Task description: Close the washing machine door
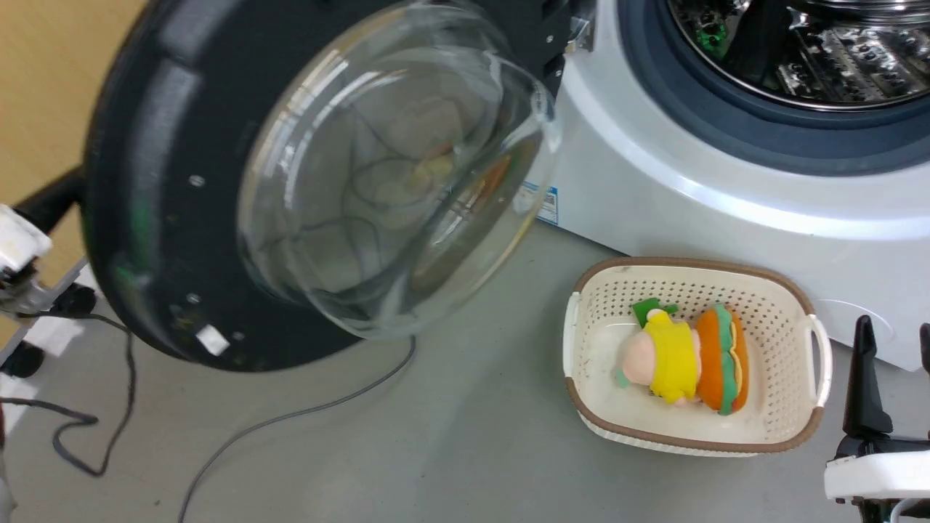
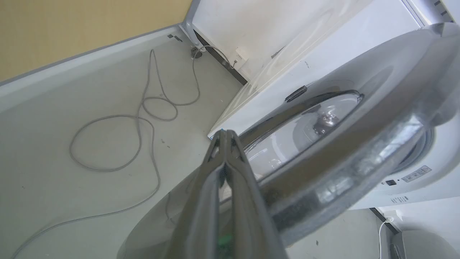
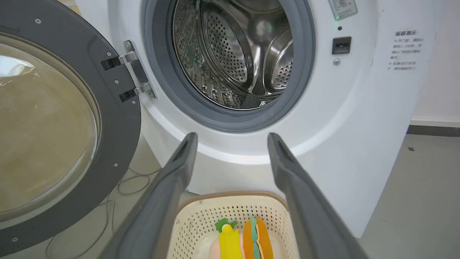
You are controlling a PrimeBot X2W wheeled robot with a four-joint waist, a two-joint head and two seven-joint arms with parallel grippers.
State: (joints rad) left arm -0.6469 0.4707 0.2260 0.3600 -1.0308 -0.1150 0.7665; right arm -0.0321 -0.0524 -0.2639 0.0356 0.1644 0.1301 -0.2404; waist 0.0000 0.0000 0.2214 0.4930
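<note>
The washing machine door (image 1: 145,181) stands open. Left gripper (image 2: 225,133) fingers together beside its outer face; right gripper (image 3: 231,136) fingers apart. Basket (image 1: 799,290) holds plush toys (image 1: 683,359).

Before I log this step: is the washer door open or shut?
Open. The door stands swung out on its hinge, and the drum and grey gasket are uncovered.
</note>
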